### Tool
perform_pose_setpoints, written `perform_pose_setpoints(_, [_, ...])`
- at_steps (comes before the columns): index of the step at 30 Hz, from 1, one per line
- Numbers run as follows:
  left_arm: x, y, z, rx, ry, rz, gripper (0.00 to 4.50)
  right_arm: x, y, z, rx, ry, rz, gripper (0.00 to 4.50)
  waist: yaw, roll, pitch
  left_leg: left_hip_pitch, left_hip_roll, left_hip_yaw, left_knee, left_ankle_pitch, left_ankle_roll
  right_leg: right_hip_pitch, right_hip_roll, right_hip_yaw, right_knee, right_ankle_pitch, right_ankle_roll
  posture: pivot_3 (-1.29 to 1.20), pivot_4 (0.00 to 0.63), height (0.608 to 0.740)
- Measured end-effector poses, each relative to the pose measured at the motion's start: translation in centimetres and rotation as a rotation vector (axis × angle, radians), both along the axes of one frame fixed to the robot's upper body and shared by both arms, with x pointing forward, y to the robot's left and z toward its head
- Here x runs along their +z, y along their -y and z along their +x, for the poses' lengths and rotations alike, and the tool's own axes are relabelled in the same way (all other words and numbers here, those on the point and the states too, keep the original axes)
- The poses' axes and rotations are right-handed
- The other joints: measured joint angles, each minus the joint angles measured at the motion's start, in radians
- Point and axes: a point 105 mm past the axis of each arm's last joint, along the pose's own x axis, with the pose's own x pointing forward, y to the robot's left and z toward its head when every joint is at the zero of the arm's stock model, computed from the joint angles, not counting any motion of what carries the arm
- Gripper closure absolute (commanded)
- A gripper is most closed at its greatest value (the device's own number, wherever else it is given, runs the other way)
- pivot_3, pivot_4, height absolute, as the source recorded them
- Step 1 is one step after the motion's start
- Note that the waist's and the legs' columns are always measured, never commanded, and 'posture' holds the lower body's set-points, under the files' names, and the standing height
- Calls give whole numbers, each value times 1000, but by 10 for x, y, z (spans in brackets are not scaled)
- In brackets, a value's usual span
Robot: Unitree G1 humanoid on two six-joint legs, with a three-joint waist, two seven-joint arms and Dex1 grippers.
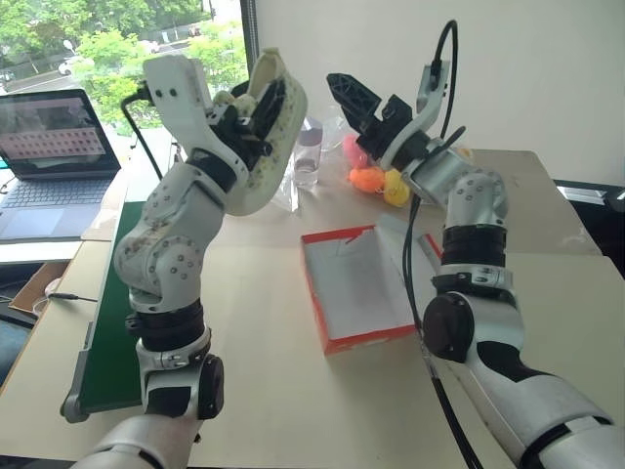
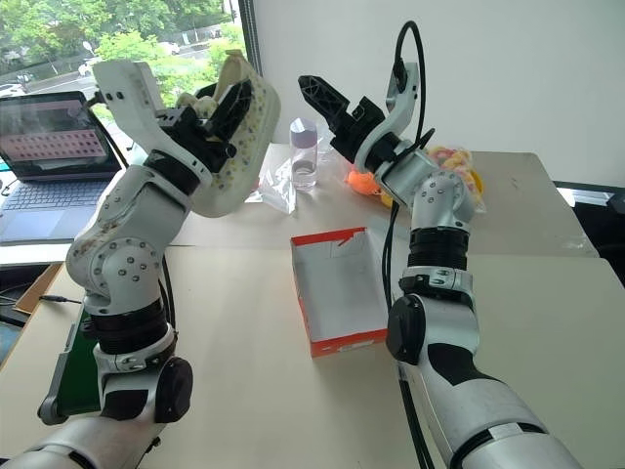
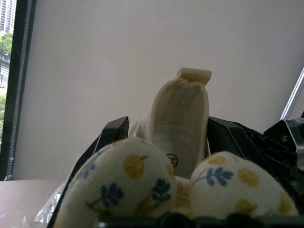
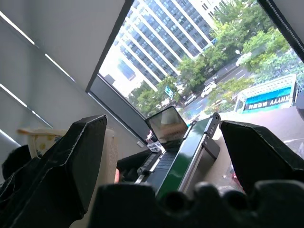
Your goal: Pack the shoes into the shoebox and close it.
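Note:
A cream-white shoe (image 1: 271, 147) with a printed fabric upper is raised well above the table, tilted, with my left gripper (image 1: 256, 112) shut on it. In the left wrist view the shoe (image 3: 183, 118) rises between the black fingers (image 3: 114, 135), its outer fabric printed with yellow dots and blue leaves. My right gripper (image 1: 350, 98) is raised just to the right of the shoe, open and holding nothing; its fingers (image 4: 80, 161) stand wide apart. The red-orange shoebox (image 1: 366, 340) lies open on the table below, showing its white inside.
A long green tray (image 1: 112, 342) runs along the table's left edge. A laptop (image 1: 54, 147) stands at the back left by the window. A clear bottle (image 1: 308, 151) and a bag of colourful toys (image 1: 376, 178) sit behind the shoebox.

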Motion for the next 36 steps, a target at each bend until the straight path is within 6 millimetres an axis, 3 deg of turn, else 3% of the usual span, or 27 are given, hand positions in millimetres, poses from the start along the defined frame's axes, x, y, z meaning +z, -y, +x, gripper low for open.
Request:
perform_pose_setpoints(7, [0, 3, 4, -21, -6, -1, 2327, 2, -4, -9, 42, -18, 19, 0, 8, 0, 0, 0, -1, 0, 2, 1, 1, 1, -1, 0, 0, -3, 7, 0, 150, 740])
perform_pose_setpoints(31, [-5, 23, 10, -87, -16, -28, 2327, -2, -10, -24, 77, -11, -21, 0, 10, 0, 0, -1, -1, 0, 2, 1, 2, 0, -1, 0, 0, -3, 8, 0, 150, 740])
perform_pose_setpoints(34, [-1, 24, 9, -91, -6, -28, 2327, -2, -12, -25, 76, -7, -27, 623, 10, 0, 0, -1, -1, 0, 2, 1, 2, 0, -1, 0, -1, -3, 7, 0, 150, 740])
perform_pose_setpoints(36, [-1, 25, 9, -93, -7, -29, 2327, -3, -14, -25, 79, -9, -30, 1308, 10, 0, 0, -1, -1, 0, 2, 1, 2, 0, -1, 0, -1, -3, 7, 0, 150, 740])
